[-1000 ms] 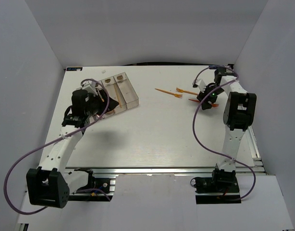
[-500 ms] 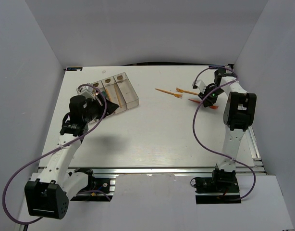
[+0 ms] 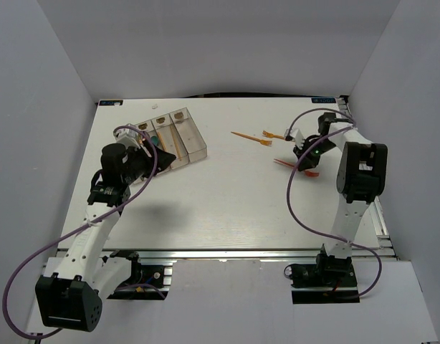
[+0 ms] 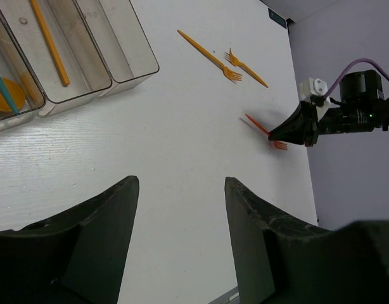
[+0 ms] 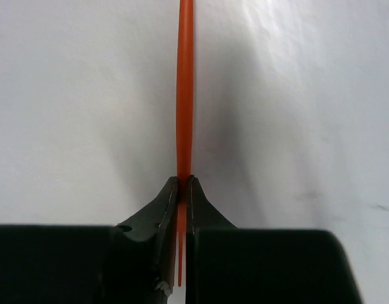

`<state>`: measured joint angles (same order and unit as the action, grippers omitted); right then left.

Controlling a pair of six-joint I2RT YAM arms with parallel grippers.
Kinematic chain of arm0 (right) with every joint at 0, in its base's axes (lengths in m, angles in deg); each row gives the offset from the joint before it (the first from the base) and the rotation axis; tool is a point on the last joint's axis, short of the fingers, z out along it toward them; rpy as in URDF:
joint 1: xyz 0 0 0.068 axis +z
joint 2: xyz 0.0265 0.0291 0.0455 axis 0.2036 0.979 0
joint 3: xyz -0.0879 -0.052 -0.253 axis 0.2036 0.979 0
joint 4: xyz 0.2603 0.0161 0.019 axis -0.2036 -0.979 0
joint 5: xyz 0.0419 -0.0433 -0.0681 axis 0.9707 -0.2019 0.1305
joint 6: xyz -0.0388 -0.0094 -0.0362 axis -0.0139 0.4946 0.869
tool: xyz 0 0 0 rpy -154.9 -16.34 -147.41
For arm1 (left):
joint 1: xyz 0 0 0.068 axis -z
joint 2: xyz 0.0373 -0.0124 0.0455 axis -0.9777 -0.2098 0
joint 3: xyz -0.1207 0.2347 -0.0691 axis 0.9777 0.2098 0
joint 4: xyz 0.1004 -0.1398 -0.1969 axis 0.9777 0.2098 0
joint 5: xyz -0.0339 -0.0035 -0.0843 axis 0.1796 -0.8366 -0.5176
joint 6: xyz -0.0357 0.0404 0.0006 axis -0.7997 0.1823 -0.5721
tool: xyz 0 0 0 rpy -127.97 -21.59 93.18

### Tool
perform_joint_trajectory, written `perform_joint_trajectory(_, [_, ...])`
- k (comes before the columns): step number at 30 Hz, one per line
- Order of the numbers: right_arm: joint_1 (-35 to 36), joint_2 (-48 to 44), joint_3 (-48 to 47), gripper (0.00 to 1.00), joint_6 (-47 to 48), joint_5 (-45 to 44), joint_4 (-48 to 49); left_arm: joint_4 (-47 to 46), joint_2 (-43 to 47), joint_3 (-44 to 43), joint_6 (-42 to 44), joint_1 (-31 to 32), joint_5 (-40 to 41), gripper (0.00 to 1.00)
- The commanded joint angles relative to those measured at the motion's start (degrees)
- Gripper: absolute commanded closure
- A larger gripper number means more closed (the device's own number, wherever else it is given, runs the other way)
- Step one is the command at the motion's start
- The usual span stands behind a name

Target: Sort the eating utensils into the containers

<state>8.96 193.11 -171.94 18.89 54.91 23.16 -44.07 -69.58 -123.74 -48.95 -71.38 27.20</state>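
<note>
Clear joined containers [image 3: 193, 136] hold an orange stick [image 4: 49, 43]; two orange forks [image 3: 246, 136] lie nearby, a third fork [image 5: 184, 82] pinched by the right pincer [image 5: 184, 182].

Three orange forks [image 4: 208, 55] and four clear containers [image 3: 195, 140].

White table [image 3: 227, 208], clear bins [image 3: 195, 144], 3 orange forks [image 3: 245, 136]
</note>
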Motion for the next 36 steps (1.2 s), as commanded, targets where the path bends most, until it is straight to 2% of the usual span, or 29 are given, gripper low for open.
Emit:
perform_joint_trajectory(1, [6.88,-7.11,1.99,1.0,-0.97,10.07,-7.84,0.19,1.5,0.26,-0.01,0.0,1.06,0.33])
perform_joint_trajectory(3, [10.41,-9.23,2.61,1.0,-2.45,13.75,-7.68,-0.17,1.5,0.0,-0.09,-0.09,1.33,0.33])
perform_joint_trajectory(4, [14.17,-10.9,2.09,1.0,-5.5,14.47,-6.37,-0.17,1.85,-0.17,0.08,-0.09,1.76,0.33])
perform_joint_trajectory(7, [19.47,-12.14,-1.06,1.0,-11.66,18.07,-3.48,0.01,2.64,-0.7,0.17,-0.09,2.56,0.33])
perform_joint_trajectory(8, [22.44,-11.97,-4.21,1.0,-19.43,18.34,-1.37,0.18,2.99,-1.05,0.26,-0.09,2.99,0.33])
perform_joint_trajectory(11, [27.37,-9.51,-11.5,1.0,-30.54,20.37,6.7,0.45,4.14,-1.41,-0.35,-0.09,3.35,0.32])
perform_joint_trajectory(12, [28.53,-8.11,-12.58,1.0,-40.59,19.58,13.61,0.45,4.75,-1.32,-0.44,-0.09,3.35,0.32])
perform_joint_trajectory(14, [32.2,-6.79,-14.25,1.0,-48.21,17.31,20.15,0.36,5.37,-0.97,-1.06,-0.09,3.26,0.32])
perform_joint_trajectory(15, [33.45,-6.09,-15.39,1.0,-56.08,11.89,27.06,0.62,5.72,-0.62,-1.06,-0.09,3.18,0.32])
perform_joint_trajectory(17, [35.82,-2.93,-19.15,1.0,-63.86,3.19,32.64,1.41,6.95,-0.18,-1.5,-0.09,3.35,0.32])
perform_joint_trajectory(19, [36.97,2.25,-24.08,1.0,-72.39,-1.58,36.77,2.11,8.52,0.17,-1.76,-0.09,3.79,0.32])
perform_joint_trajectory(22, [38.82,8.76,-32.53,1.0,-78.37,-6.7,42.47,3.52,10.9,1.05,-1.94,-0.09,4.75,0.32])
perform_joint_trajectory(26, [39.87,13.6,-34.21,1.0,-81.47,-10.13,56.37,5.63,12.66,1.85,-1.94,-0.09,5.37,0.32])
perform_joint_trajectory(31, [41.63,20.46,-39.4,1.0,-79.37,-13.91,59.38,6.95,13.72,2.29,-1.85,-0.09,5.72,0.32])
perform_joint_trajectory(33, [41.9,20.29,-36.86,0.9,-77.7,-14.26,60.78,7.48,13.89,2.28,-1.5,-0.09,6.16,0.31])
perform_joint_trajectory(35, [42.07,20.29,-34.66,0.86,-76.91,-14.26,61.4,7.57,13.98,2.37,-1.5,-0.09,6.6,0.31])
perform_joint_trajectory(36, [42.07,20.38,-34.48,0.8,-75.6,-14.44,61.58,7.57,13.9,2.46,-1.59,-0.09,6.69,0.31])
